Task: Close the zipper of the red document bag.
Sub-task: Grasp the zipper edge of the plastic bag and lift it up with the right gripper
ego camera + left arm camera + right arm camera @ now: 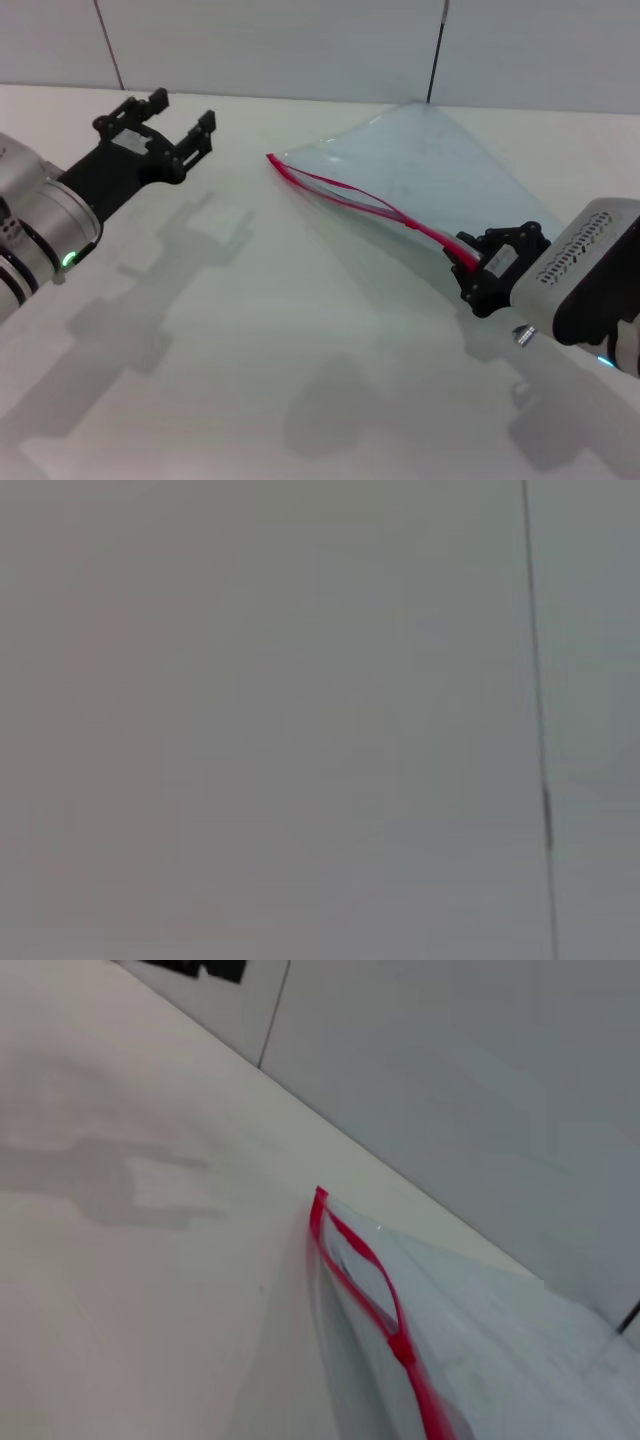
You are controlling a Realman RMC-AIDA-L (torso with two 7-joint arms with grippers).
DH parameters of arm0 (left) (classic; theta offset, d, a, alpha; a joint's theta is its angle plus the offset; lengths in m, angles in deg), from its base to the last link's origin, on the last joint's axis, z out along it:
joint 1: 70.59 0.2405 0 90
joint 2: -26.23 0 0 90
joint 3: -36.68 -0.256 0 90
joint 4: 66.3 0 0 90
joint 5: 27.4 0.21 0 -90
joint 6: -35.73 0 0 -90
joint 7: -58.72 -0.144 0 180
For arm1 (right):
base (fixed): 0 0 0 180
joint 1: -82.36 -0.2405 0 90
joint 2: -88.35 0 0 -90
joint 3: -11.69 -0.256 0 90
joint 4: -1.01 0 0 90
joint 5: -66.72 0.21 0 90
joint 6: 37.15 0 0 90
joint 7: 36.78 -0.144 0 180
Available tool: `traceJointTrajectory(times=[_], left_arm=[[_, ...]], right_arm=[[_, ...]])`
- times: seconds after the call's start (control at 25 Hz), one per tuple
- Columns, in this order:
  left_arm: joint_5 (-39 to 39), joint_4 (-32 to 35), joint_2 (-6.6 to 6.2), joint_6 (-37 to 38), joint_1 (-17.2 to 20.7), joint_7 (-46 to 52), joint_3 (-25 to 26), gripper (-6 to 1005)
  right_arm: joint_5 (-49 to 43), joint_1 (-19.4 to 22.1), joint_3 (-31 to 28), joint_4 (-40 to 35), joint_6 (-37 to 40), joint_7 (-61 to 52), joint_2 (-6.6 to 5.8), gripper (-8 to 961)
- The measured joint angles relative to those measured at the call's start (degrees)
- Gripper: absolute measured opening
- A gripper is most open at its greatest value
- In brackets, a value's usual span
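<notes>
In front of me the white table (250, 380) fills most of the head view, backed by a pale panelled wall (300, 45). On the table, right of centre and running back toward the wall, lies the document bag (440, 170), a flat translucent pale-blue pouch with its near long edge raised off the surface at my right side. Along that edge runs the zipper (345, 192), a thin bright-red strip; toward its far-left end the two red tracks stand apart in a narrow loop, and in the right wrist view I see them meet at a small red slider (402, 1346), with the strip joined from there on. My right gripper (470, 270) is at the right-hand end of the zipper, its black fingers closing on the red strip, which is pulled taut and lifted. My left gripper (178, 118) hangs above the table at the far left, well apart from the bag, fingers spread and holding nothing; its wrist camera shows only the wall.
</notes>
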Motion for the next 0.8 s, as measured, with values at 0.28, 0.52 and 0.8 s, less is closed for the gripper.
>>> traceJointTrajectory(times=[0.28,0.52,0.8], left_arm=[[12.7,4.4,-1.20,0.0,-0.2,8.4,-0.2,658],[27.4,11.6,-1.74,0.0,0.5,14.1,0.1,650],[48.3,21.2,-3.00,-0.1,0.3,24.2,0.2,642]], right_arm=[[0.0,0.0,-0.1,-0.5,0.5,0.0,-0.15,114],[0.0,-0.6,-1.6,-0.5,3.0,0.0,-0.02,87],[0.0,-0.8,-1.7,-2.7,4.7,0.0,0.01,62]])
